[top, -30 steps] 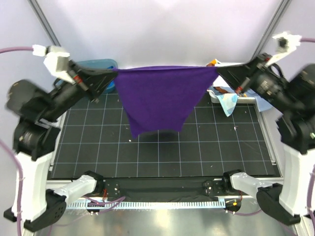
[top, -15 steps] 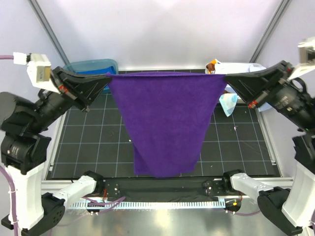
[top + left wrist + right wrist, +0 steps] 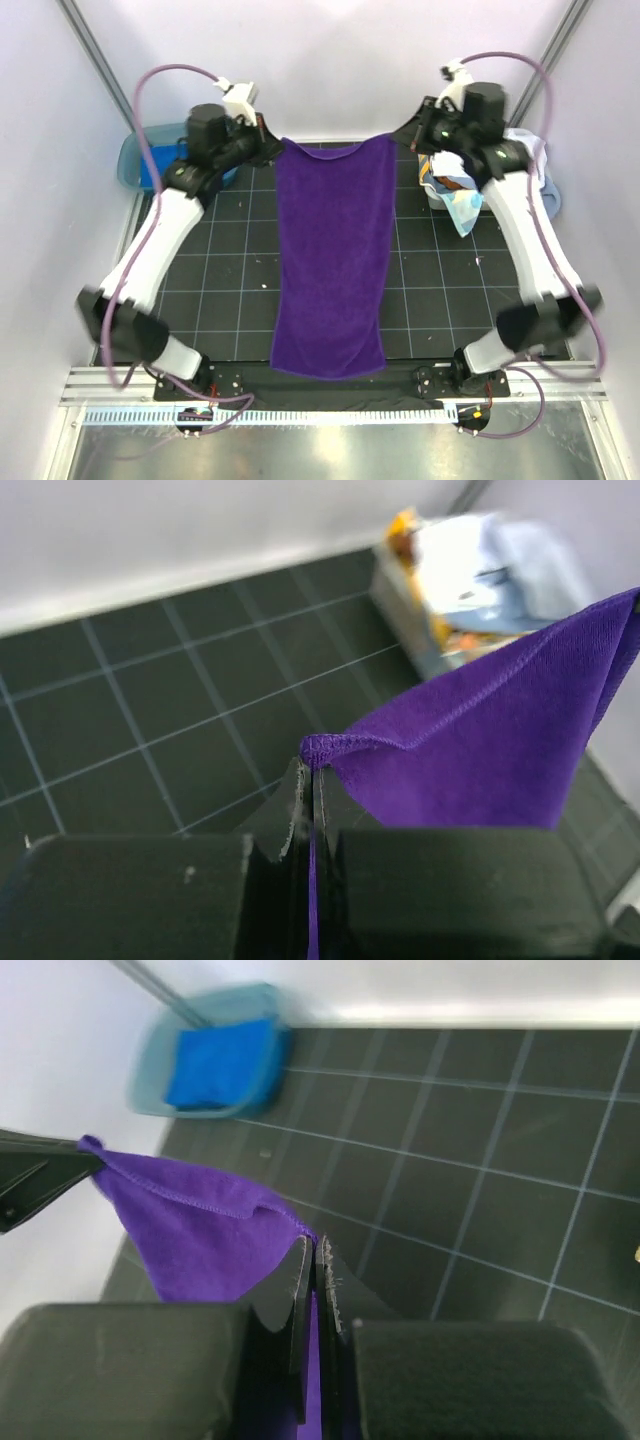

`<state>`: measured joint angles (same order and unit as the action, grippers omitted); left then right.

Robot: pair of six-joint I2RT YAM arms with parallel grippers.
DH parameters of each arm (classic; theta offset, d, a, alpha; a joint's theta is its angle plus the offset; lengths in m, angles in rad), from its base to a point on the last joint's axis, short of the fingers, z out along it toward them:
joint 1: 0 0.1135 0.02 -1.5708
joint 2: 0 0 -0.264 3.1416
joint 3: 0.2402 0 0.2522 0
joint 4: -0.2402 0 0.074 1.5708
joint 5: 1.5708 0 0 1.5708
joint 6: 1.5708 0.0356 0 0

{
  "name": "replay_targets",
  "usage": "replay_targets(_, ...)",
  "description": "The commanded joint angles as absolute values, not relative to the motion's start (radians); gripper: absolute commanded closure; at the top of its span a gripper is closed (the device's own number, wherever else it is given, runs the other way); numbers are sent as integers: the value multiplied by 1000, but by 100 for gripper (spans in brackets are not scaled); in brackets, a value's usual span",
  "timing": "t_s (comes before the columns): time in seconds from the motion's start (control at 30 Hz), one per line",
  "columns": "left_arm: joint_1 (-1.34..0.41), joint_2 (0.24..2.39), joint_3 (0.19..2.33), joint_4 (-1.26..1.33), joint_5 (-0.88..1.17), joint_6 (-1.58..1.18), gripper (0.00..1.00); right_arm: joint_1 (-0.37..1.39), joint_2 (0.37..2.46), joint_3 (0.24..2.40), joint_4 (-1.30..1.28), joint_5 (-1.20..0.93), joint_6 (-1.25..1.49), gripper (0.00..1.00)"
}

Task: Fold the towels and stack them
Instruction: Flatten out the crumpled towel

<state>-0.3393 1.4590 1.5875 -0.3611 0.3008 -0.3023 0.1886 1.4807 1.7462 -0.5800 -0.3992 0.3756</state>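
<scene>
Left fingers (image 3: pixel 292 825) are closed tight on one far corner of the purple towel (image 3: pixel 333 260); the hem is pinched between them. Right fingers (image 3: pixel 300 1290) are likewise closed on the opposite far corner. Both grips sit high near the far edge of the black gridded surface (image 3: pixel 220 290), with the towel's top edge sagging slightly between them. The towel runs lengthwise toward the near edge; whether its lower end rests on the surface cannot be told. A folded blue towel (image 3: pixel 220 1060) lies inside the teal tub (image 3: pixel 145 1080) at the far left. A light blue towel (image 3: pixel 465 210) hangs over the white basket (image 3: pixel 400 600) at the far right.
</scene>
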Motion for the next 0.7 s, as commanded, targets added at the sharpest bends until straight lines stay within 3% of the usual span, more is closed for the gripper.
replay_targets(0.0, -281, 1609, 1655, -244, 242, -279, 100, 164, 1674, 1779, -425, -364, 365, 99)
replay_targets(0.13, -241, 1880, 1800, -186, 249, -291, 100, 146, 1912, 1952, -416, -353, 370, 99)
replay_targets(0.37, -201, 2132, 2006, -153, 186, -305, 100, 126, 2196, 2235, -477, -308, 354, 99)
replay_targets(0.67, -178, 2207, 2065, -146, 215, -308, 100, 121, 2258, 2240, -433, -311, 357, 99)
